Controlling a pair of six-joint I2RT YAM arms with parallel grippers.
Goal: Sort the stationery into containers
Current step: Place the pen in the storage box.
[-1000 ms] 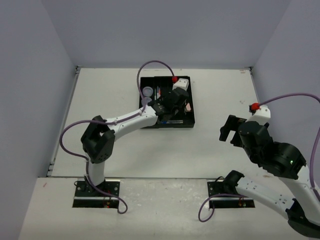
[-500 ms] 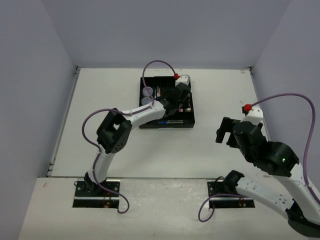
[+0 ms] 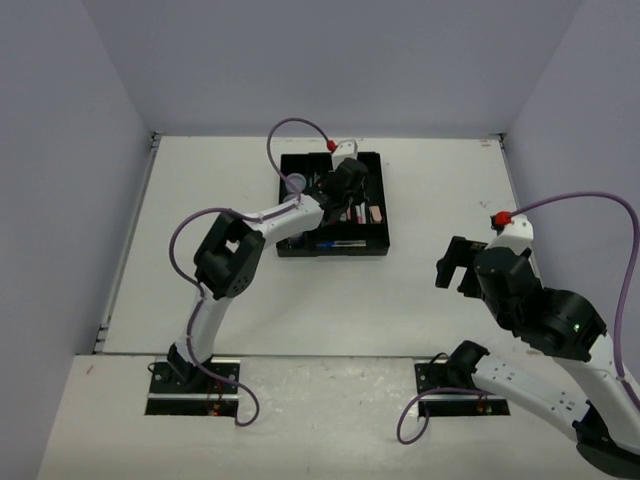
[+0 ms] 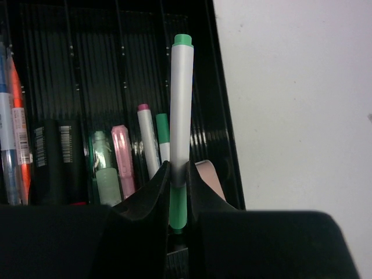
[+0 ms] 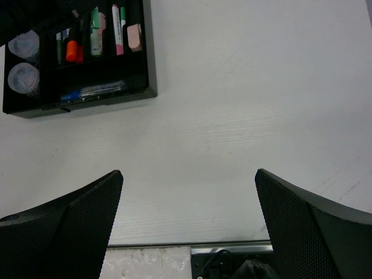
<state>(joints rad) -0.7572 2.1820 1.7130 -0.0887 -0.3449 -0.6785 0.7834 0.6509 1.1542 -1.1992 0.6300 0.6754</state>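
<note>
Tray sits mid-table toward the back wall, and there's a wide stretch of white table btwn its right edge and the right gripper. That claw hangs over the table w/ fingers spread wide, nothing in it, well apart from the tray.

Left gripper is over the tray's right side, pinching a marker low on its barrel. The marker is just beside the tray's right wall, so not much room on that side. Its long axis runs parallel w/ the slots, green cap pointing away from the wrist toward the tray's far end. Looks-wise it's a silver-grey barrel w/ green at both ends. Can't tell how high it is above the slot floor.

Under it lie a pink marker, a pale green one, and the pink eraser in the rightmost slot. Two pots sit at the tray's left end.
</note>
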